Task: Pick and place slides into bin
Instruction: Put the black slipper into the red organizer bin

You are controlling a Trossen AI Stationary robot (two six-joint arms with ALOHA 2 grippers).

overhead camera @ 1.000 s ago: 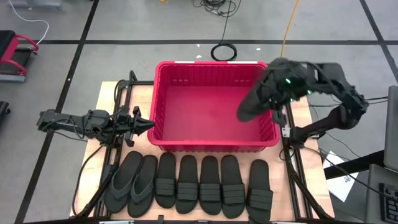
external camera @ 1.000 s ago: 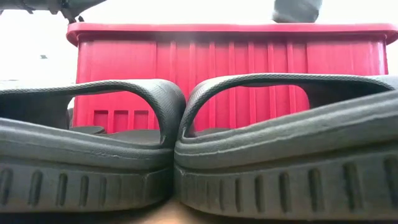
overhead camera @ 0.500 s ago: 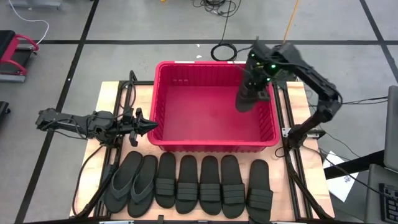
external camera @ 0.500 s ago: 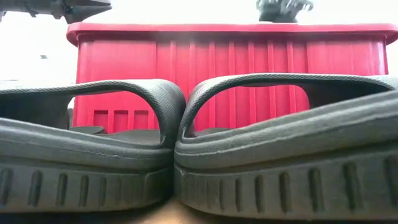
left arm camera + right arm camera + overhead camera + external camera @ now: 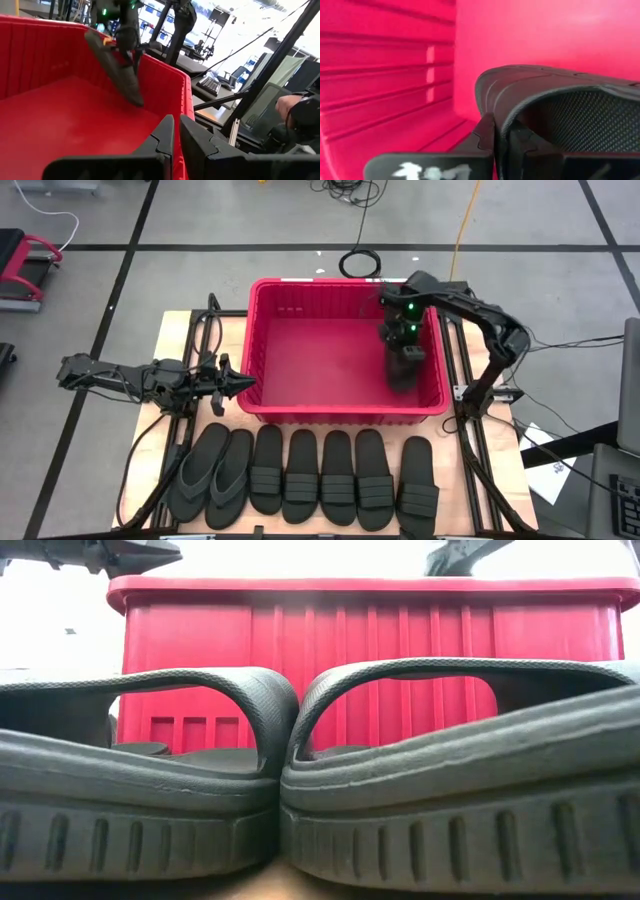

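Note:
The red bin (image 5: 300,288) stands at the middle of the table; its near wall fills the low view (image 5: 350,640). My right gripper (image 5: 405,340) is inside the bin's right part, shut on a black slide (image 5: 403,370), which also shows in the left wrist view (image 5: 117,70). Several more black slides (image 5: 320,475) lie in a row on their soles along the table's near edge, with two flip-flops (image 5: 210,470) at the left end. Two of them show close up in the low view (image 5: 140,770). My left gripper (image 5: 243,383) is shut and empty, level, just outside the bin's left wall. My right gripper pinches the slide near its upper end (image 5: 107,42) between its two fingers, on an edge of the black rubber (image 5: 501,117). The fingers come from above, slanting down. The slide hangs tilted below them, its lower end (image 5: 134,99) close to the bin's floor; whether it touches, I cannot tell.
The bin's floor (image 5: 320,360) is bare left of the held slide. Metal rails (image 5: 195,330) run along both sides of the table. A cable coil (image 5: 358,262) lies on the floor beyond the bin. A person's hand (image 5: 300,107) shows in the room to the right.
My right gripper has carried the slide from above the bin's right rim toward the table's left and down into the bin, turning on the way. The slide now hangs below the rim, pointing toward the near wall. In the low view it has dropped out of sight.

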